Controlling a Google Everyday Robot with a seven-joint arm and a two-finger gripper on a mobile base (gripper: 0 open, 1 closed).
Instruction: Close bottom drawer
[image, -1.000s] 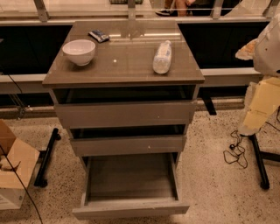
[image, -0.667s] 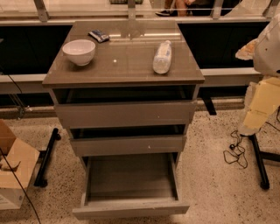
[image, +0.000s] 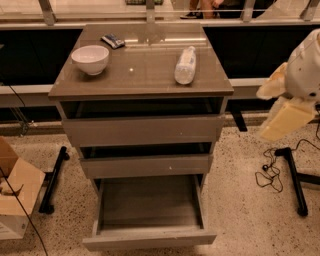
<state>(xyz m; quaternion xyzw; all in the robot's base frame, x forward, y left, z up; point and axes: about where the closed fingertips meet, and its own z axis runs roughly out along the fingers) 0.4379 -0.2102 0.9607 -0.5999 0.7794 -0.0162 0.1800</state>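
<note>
While the bottom drawer (image: 150, 238) gapes, end effector (image: 286, 116) seemingly hovers upper-right.

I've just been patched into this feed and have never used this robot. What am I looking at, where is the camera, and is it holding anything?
There is one camera, looking down at the front of a grey cabinet; its mount isn't shown. The pale shape at the right edge is the robot's arm with its gripper, hanging beside the cabinet and away from the drawers, with nothing visibly held. On top sit a white bowl, a bottle lying on its side, and a small dark packet. The bottom drawer is pulled far out and looks empty.
</note>
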